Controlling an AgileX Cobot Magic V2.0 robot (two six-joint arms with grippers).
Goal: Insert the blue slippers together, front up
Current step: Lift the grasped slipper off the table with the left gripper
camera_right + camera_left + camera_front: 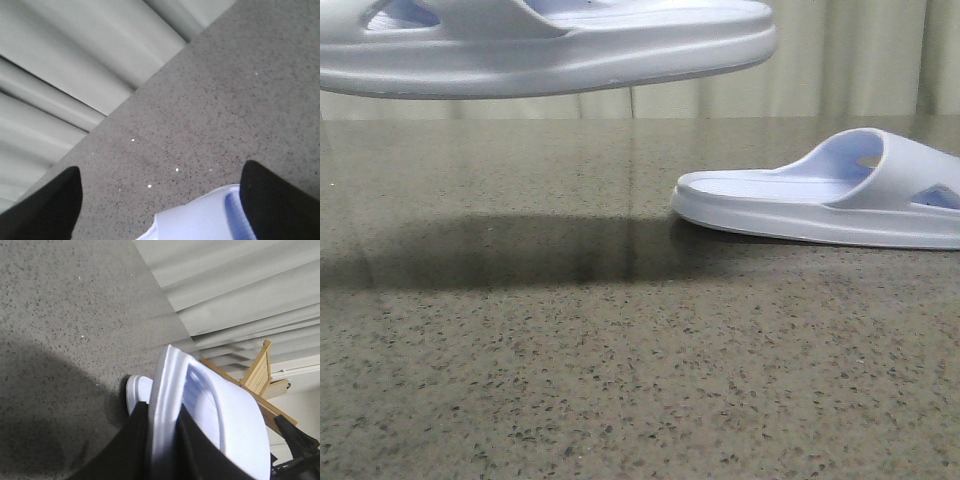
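One pale blue slipper (550,45) hangs level in the air at the upper left of the front view. My left gripper (162,407) is shut on the side edge of this slipper (230,420), one black finger (132,445) against its sole and the other on the footbed side. The second slipper (820,200) lies flat on the table at the right, strap to the right, and its end (136,392) shows just beyond the left fingers. My right gripper (160,170) is open, fingers wide apart above this slipper (200,220). Neither gripper shows in the front view.
The speckled grey stone table (620,380) carries the lifted slipper's dark shadow at the left. Pale curtains (840,60) hang behind the table's far edge. A wooden frame (260,372) stands beyond the table in the left wrist view.
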